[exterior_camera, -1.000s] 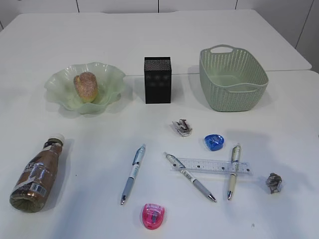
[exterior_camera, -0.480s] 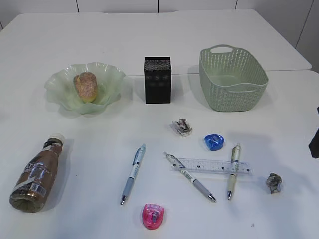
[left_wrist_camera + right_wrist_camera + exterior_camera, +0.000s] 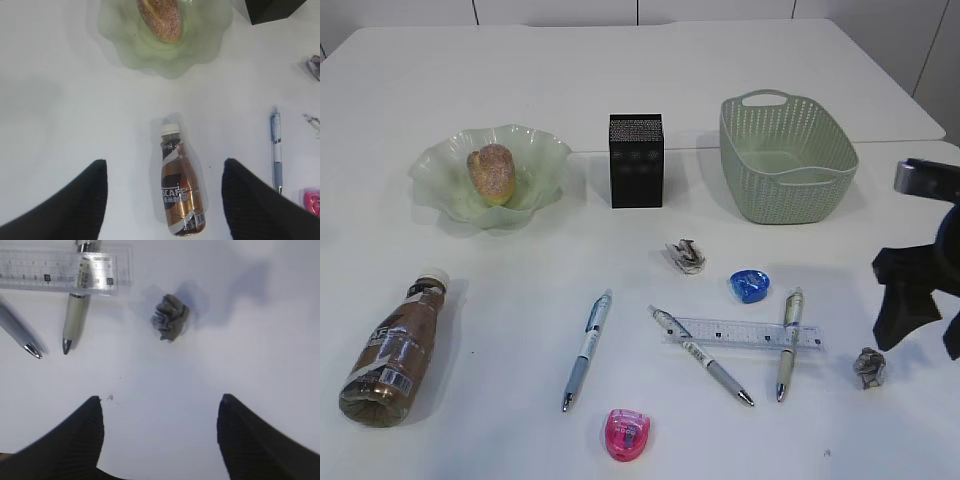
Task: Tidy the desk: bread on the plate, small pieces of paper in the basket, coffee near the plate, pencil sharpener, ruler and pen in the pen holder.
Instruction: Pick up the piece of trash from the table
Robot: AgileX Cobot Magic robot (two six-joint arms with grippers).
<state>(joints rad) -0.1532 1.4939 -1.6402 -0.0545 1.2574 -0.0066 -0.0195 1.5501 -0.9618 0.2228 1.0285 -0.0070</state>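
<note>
The bread (image 3: 492, 173) lies on the green plate (image 3: 440, 170). The coffee (image 3: 395, 350) lies on its side at the front left, and my open left gripper (image 3: 163, 162) hovers above it with the bottle (image 3: 180, 195) well below the fingers, not touching. My open right gripper (image 3: 920, 348) hangs empty near a crumpled piece of paper (image 3: 869, 367); the paper (image 3: 171, 316) lies ahead of the gripper (image 3: 160, 398). A second piece of paper (image 3: 686, 256) lies mid-desk. The ruler (image 3: 745, 333), three pens (image 3: 587, 348), a blue pencil sharpener (image 3: 749, 286) and a pink one (image 3: 627, 434) lie loose. The pen holder (image 3: 636, 160) and the basket (image 3: 786, 160) stand behind.
Two pens (image 3: 702, 355) (image 3: 788, 342) cross the ruler. The desk's far edge runs behind the basket, with a second white tabletop beyond it. The left arm is outside the exterior view.
My right gripper has come into the exterior view from the right edge and moved left toward the right paper ball. Nothing on the desk has moved.
</note>
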